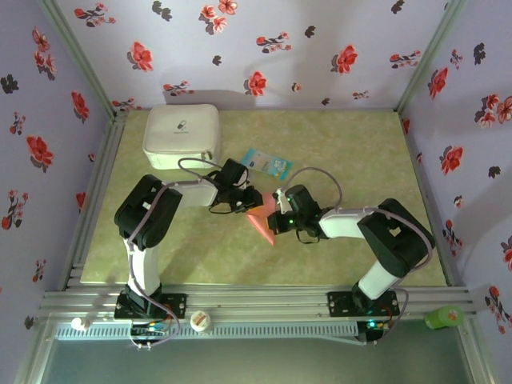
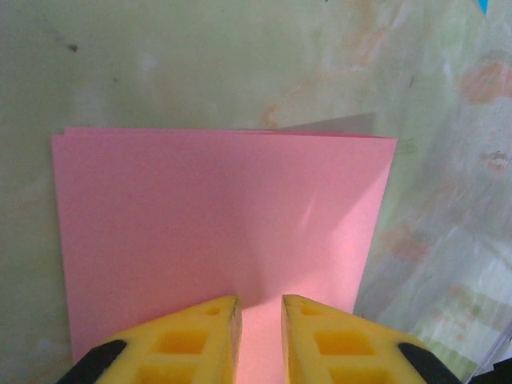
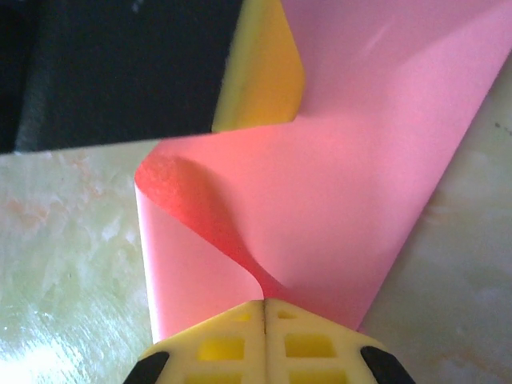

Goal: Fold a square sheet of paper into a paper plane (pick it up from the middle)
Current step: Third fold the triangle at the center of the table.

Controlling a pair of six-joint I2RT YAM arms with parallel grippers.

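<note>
The square sheet of paper [image 1: 262,222] is salmon-pink and lies folded on the mat between the two grippers. In the left wrist view the sheet [image 2: 216,216] lies flat with a doubled far edge. My left gripper [image 2: 260,300] stands over its near edge, the yellow fingers a narrow gap apart with nothing between them. My right gripper [image 3: 264,302] is shut on the sheet [image 3: 344,184], pinching a curled-over edge that is lifted off the mat. A yellow finger [image 3: 260,72] of the left gripper rests on the sheet's far side. A paper plane is out of view.
A white case [image 1: 182,134] stands at the back left of the green mat [image 1: 344,144]. A small light-blue packet [image 1: 264,162] lies just behind the grippers. Flowered walls close in three sides. A green object [image 1: 444,318] sits on the front rail at the right.
</note>
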